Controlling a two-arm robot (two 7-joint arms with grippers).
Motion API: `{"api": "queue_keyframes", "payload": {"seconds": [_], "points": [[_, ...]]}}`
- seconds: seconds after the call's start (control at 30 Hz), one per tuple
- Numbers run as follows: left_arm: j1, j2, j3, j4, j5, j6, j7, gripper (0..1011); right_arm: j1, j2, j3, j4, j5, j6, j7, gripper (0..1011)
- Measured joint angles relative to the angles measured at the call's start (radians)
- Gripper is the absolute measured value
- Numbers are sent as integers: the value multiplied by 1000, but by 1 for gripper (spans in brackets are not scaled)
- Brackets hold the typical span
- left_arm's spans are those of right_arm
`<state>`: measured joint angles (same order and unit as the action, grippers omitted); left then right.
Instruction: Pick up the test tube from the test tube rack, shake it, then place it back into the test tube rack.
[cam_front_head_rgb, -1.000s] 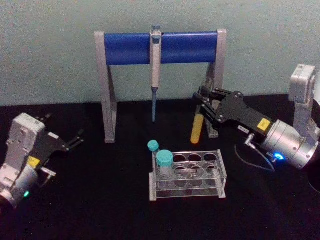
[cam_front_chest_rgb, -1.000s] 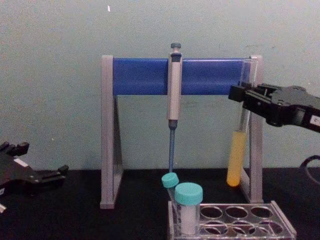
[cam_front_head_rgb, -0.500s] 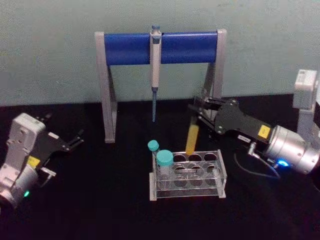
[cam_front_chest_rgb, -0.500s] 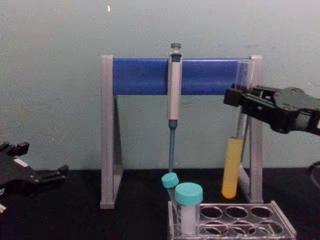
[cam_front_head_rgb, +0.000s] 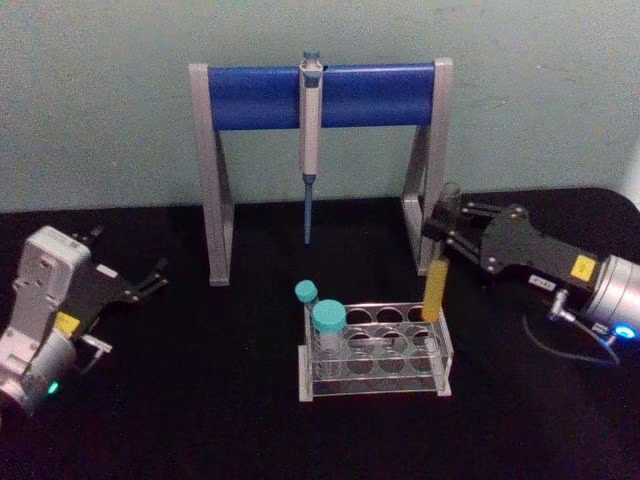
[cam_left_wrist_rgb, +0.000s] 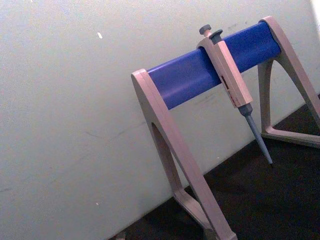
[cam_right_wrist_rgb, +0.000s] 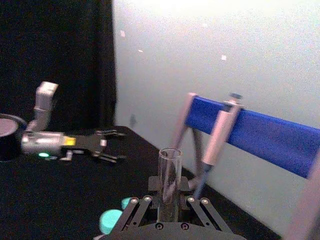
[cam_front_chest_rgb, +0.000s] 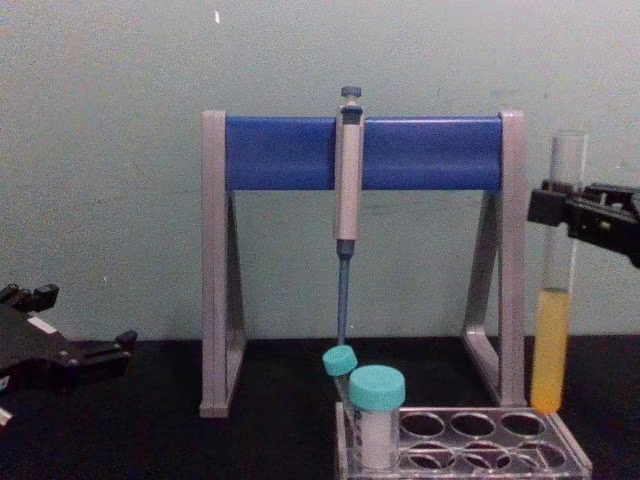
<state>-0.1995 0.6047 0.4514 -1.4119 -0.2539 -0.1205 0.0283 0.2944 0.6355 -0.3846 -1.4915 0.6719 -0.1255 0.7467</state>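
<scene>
The test tube (cam_front_head_rgb: 433, 290) is a long clear glass tube with yellow-orange liquid in its lower part. It hangs upright over the back right corner of the test tube rack (cam_front_head_rgb: 375, 386). My right gripper (cam_front_head_rgb: 443, 235) is shut on its upper glass. From the chest, the test tube (cam_front_chest_rgb: 549, 350) has its round bottom at the level of the rack (cam_front_chest_rgb: 500, 446) top, beside the right rear hole. I cannot tell whether it has entered a hole. The right wrist view shows the tube's open mouth (cam_right_wrist_rgb: 169, 155) between the fingers. My left gripper (cam_front_head_rgb: 152, 280) rests open at the far left.
Two teal-capped tubes (cam_front_head_rgb: 326, 322) stand in the rack's left holes. Behind the rack is the grey-and-blue pipette stand (cam_front_head_rgb: 260, 97) with a pipette (cam_front_head_rgb: 309, 130) hanging from its bar. The stand's right leg (cam_front_head_rgb: 422, 215) is close behind the held tube.
My right gripper has carried the tube rightward and down, from in front of the stand's right leg to the rack's back right corner. The tube stayed nearly upright. The left arm stayed still.
</scene>
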Motion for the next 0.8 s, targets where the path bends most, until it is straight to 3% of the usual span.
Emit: {"api": "queue_keyframes", "payload": {"seconds": [0.2,0.37,0.6,0.8], "points": [[0,0,0,0,0,0,0,1001,-9,2,21,-18,-53,5,-98,233],[0,0,0,0,0,0,0,1001,5,-32,29,-7,-94,6,-154,233],[0,0,0,0,0,0,0,1001,52,-99,21,55,-116,5,-164,233],[0,0,0,0,0,0,0,1001,84,-138,6,92,-116,-4,-130,233]]}}
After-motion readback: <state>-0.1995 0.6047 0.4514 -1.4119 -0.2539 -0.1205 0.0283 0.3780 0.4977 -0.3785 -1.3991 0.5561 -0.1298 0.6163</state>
